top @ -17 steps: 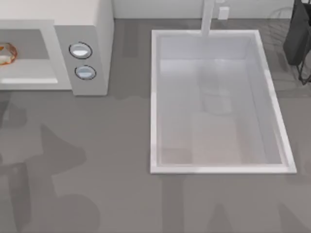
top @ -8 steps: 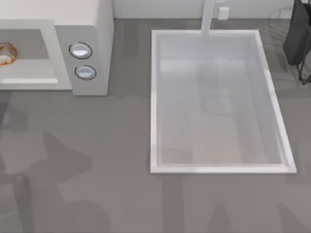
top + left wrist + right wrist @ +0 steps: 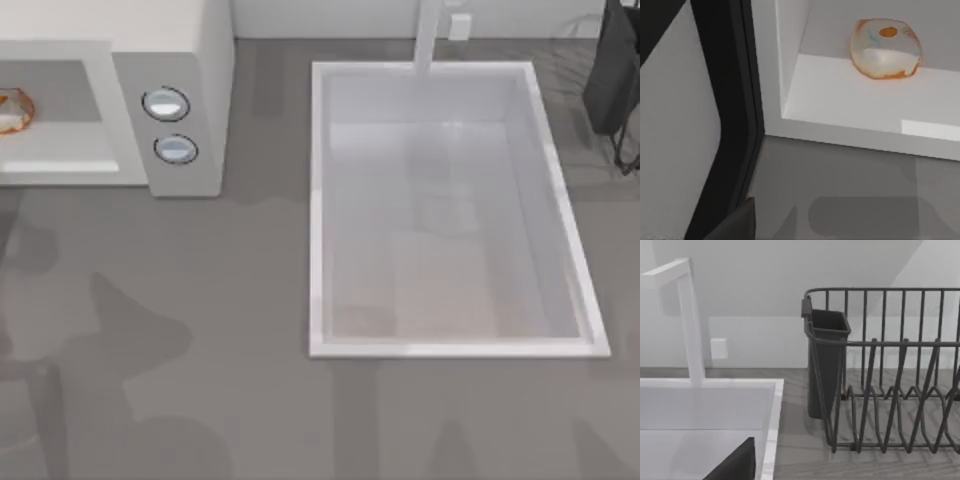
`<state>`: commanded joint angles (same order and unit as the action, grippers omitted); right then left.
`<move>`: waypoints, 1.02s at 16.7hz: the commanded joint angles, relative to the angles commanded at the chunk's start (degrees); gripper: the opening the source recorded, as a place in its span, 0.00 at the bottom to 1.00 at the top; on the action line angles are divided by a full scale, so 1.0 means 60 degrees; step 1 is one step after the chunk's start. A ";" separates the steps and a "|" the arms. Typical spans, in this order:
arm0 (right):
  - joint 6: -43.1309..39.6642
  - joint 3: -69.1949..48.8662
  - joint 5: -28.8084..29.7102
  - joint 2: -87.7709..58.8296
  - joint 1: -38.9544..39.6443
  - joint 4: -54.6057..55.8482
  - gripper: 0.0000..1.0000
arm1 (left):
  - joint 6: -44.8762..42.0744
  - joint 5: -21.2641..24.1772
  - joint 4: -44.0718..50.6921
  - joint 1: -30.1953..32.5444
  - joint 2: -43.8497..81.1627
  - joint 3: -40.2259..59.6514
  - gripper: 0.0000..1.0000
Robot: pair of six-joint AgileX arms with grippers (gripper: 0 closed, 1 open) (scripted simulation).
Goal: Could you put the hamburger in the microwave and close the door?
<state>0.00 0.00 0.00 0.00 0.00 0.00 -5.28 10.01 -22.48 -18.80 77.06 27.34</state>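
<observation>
The microwave (image 3: 195,60) stands at the table's back left, its two round knobs (image 3: 166,104) facing forward on the panel. The hamburger (image 3: 10,110), cream-white with orange patches, lies inside the grey cavity at the top view's left edge. In the left wrist view the hamburger (image 3: 885,47) rests on the white cavity floor (image 3: 840,95), toward the back. The door (image 3: 732,100) stands open beside the cavity, shown as a dark-edged panel. A dark part of my left gripper (image 3: 735,226) hangs low in front of the opening, apart from the hamburger. A part of my right gripper (image 3: 737,465) hovers over the sink's corner.
A white rectangular sink (image 3: 318,200) with a tall white faucet (image 3: 428,35) takes up the middle of the table. A dark wire dish rack (image 3: 880,390) with a cutlery cup (image 3: 825,365) stands at the back right. Bare grey tabletop (image 3: 230,300) lies in front of the microwave.
The arm's shadow on the table at the front left has shifted slightly. The hamburger, microwave and sink stay where they were.
</observation>
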 joint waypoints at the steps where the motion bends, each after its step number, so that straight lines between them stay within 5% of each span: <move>1: 0.0000 0.0000 0.0000 0.0000 0.0000 0.0000 1.00 | 0.0014 -0.0026 0.0058 0.0048 -0.0208 -0.0071 1.00; 17: 0.0000 0.0000 0.0000 0.0000 0.0000 0.0000 1.00 | 0.0726 -0.1373 0.3108 0.2617 -1.0857 -0.3782 1.00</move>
<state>0.00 0.00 0.00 0.00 0.00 0.00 -0.92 1.77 -3.83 -3.10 11.92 4.65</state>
